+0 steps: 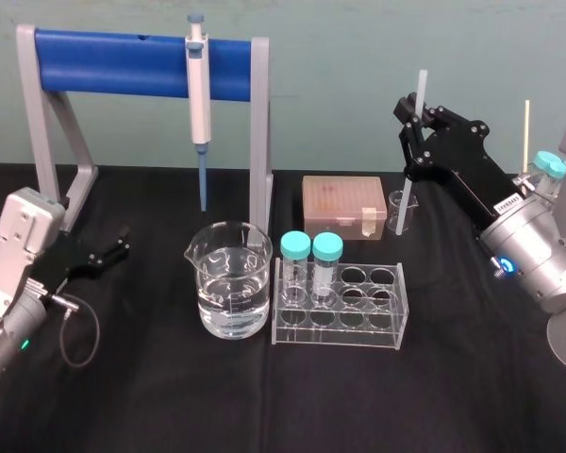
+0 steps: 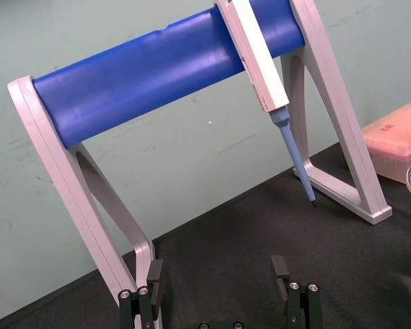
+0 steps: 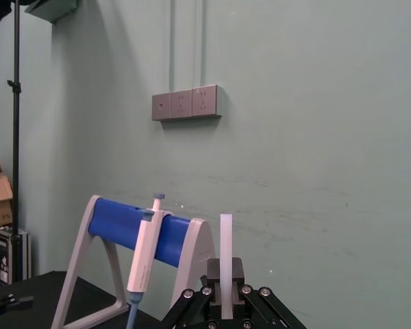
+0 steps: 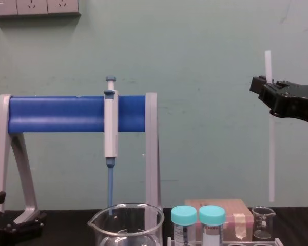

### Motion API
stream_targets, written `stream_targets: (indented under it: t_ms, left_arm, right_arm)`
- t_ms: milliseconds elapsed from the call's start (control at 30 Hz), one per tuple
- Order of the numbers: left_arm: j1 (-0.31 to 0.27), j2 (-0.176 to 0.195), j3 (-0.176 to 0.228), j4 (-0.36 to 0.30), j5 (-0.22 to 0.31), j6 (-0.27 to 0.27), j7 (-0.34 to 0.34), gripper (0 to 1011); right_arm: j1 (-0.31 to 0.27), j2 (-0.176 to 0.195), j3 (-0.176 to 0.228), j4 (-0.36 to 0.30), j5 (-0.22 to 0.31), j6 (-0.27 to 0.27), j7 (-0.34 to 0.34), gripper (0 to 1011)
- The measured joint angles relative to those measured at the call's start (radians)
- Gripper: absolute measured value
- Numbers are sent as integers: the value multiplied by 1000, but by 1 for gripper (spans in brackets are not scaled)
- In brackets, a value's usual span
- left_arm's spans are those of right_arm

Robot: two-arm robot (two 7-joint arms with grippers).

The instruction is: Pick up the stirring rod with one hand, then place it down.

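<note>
A blue-barred stand (image 1: 123, 64) with a pipette (image 1: 199, 90) hung on it stands at the back of the black table (image 1: 170, 396). In front are a big beaker (image 1: 200, 274) part-filled with clear liquid, a clear rack (image 1: 396, 321) holding two teal-capped tubes (image 1: 295, 250), and a pink box (image 1: 341, 203). The raised right gripper (image 4: 267, 87) is clamped on the stirring rod (image 4: 271, 154), which hangs upright, its lower end just above a small beaker (image 4: 262, 215). The left gripper (image 2: 217, 274) rests by the stand's leg, fingers apart.

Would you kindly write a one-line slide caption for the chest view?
Right gripper holds the stirring rod upright above the small beaker; left gripper open, parked at lower left.
</note>
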State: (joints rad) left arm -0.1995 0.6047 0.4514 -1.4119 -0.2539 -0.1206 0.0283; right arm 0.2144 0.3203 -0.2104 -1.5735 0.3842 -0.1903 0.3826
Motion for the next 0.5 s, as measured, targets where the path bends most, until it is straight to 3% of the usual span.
stream_targets:
  t_ms: [500]
  left_arm:
    - [0,0,0,0,0,0,0,1000]
  right_arm:
    - [-5,0,6,-3,-4,1,-4,79]
